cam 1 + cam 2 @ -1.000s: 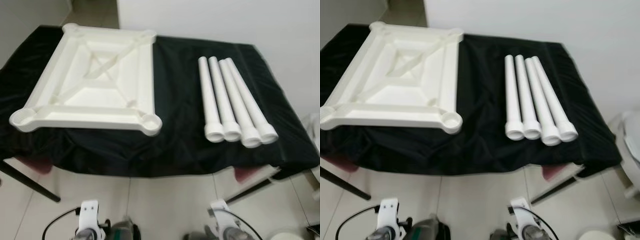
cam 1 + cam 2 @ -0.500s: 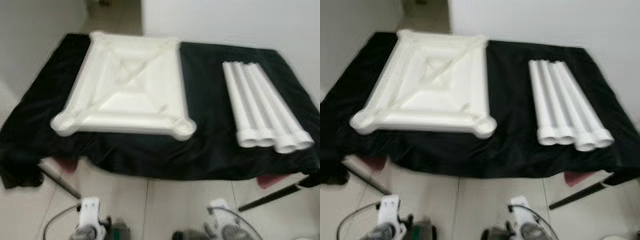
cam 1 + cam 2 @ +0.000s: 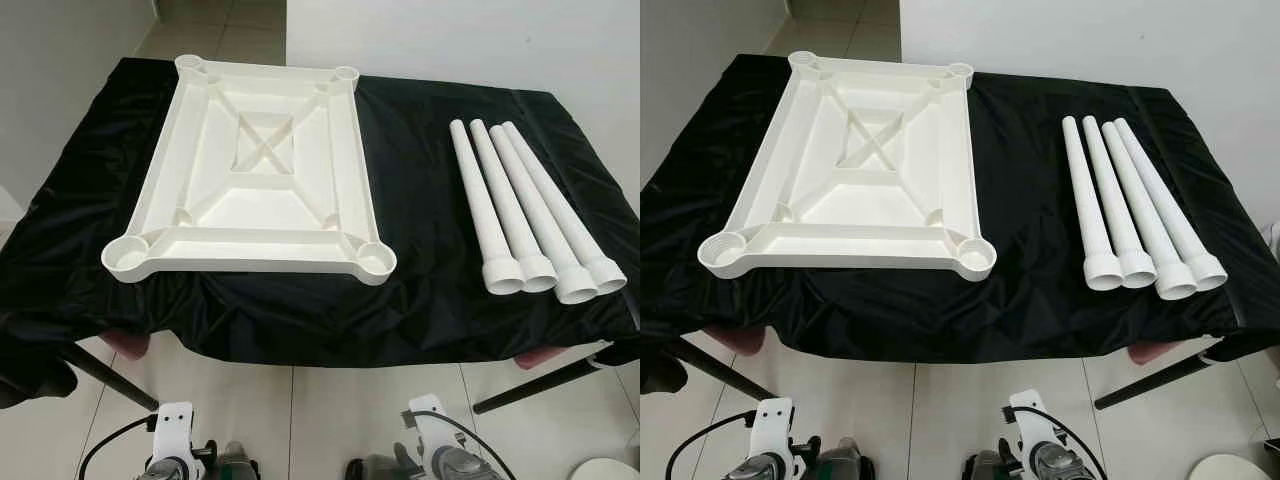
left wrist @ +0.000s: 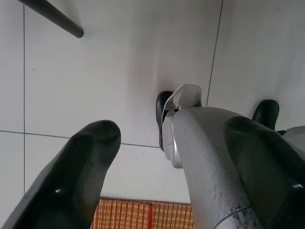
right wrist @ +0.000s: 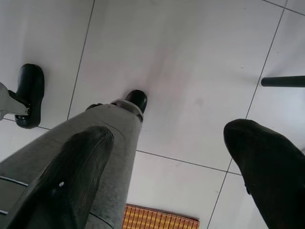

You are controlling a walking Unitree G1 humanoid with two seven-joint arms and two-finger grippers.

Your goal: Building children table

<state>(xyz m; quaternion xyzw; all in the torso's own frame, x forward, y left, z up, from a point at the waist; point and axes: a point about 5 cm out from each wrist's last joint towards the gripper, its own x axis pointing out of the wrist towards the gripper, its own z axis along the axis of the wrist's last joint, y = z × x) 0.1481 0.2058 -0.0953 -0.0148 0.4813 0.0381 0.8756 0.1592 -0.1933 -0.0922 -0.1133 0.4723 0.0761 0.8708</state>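
Lying upside down on the black cloth (image 3: 410,130), the white tabletop (image 3: 262,170) occupies the robot's left half of the work table, its near rim close to the front edge and round leg sockets at its corners. Four white legs (image 3: 525,215) lie side by side to the right, touching, wide ends toward the robot, well apart from the tabletop. Left gripper (image 4: 167,171) and right gripper (image 5: 167,176) hang with fingers spread wide above pale floor tiles (image 5: 157,43).

The right hand (image 5: 167,176), fingers (image 5: 267,167) apart, hangs above the tiled floor (image 5: 181,62).
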